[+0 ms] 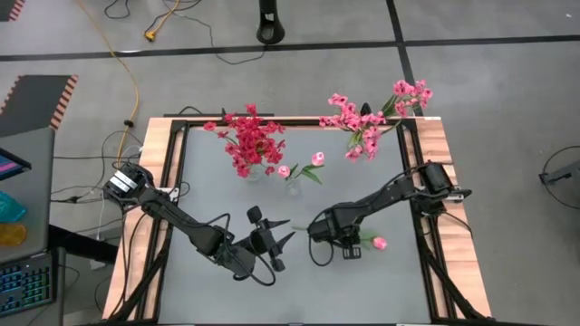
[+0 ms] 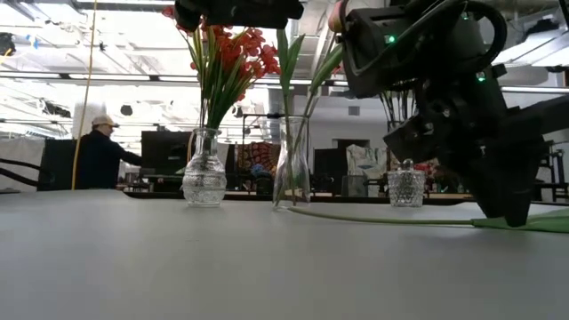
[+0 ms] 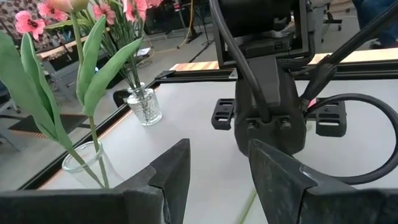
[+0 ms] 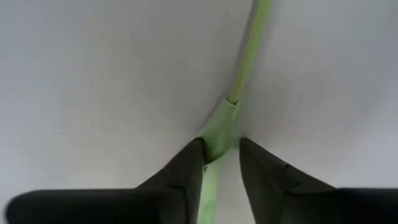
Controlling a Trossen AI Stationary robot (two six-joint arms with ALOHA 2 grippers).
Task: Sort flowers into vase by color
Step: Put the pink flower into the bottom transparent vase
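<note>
A pale pink tulip flower point(image 1: 379, 243) lies flat on the table, its green stem point(image 2: 382, 216) running toward the left arm. My right gripper point(image 4: 221, 144) points down over the stem, an open finger on either side of the leaf joint. My left gripper point(image 1: 283, 240) hovers open just left of it, pointing level at the right gripper, nothing between its fingers point(image 3: 174, 168). At the far side stand three glass vases: one with red flowers point(image 1: 249, 145), a slim one with tulips point(image 1: 292, 177), and a small one with pink sprays point(image 1: 367, 131). My right gripper comes from above, its fingers across the stem at the leaf joint point(image 4: 219, 127). One fingertip point(image 4: 196, 152) lies right against the green sheath, and table shows between the stem and the other. Whether it touches the stem I cannot tell. The flower lies on the table.
The dark frame rail point(image 1: 412, 172) and wooden border run around the table. In the low view the round vase point(image 2: 204, 178), the slim vase point(image 2: 292, 169) and the small cut-glass vase point(image 2: 406, 188) line the far side. A person sits in the room behind.
</note>
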